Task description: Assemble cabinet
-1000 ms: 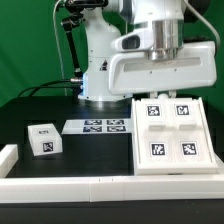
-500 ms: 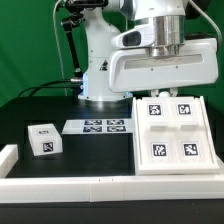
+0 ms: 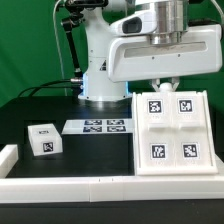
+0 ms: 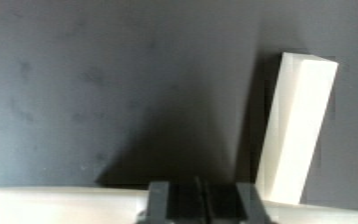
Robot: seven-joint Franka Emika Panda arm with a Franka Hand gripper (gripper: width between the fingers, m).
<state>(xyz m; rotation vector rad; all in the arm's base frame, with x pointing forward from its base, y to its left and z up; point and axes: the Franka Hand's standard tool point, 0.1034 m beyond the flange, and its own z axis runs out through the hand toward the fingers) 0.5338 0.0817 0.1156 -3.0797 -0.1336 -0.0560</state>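
The cabinet [image 3: 170, 135], a white boxy shell with four black-and-white tags on its face, stands on the dark table at the exterior view's right. My gripper [image 3: 165, 86] hangs at its top edge, fingers pointing down, touching it. In the wrist view the gripper [image 4: 201, 195] shows its dark fingers pressed together with nothing between them. A white rail on the table [image 4: 297, 120] runs beside the gripper, and another white part [image 4: 51, 205] lies to the other side. A small white tagged drawer block [image 3: 43, 140] sits at the exterior view's left.
The marker board [image 3: 95, 126] lies flat between the drawer block and the cabinet. A long low white rail [image 3: 100, 186] edges the table's front and turns up at the left end [image 3: 8, 157]. The arm's white base [image 3: 100, 70] stands behind.
My gripper has risen with the cabinet's top edge. The cabinet has tipped more upright; the drawer block has not moved.
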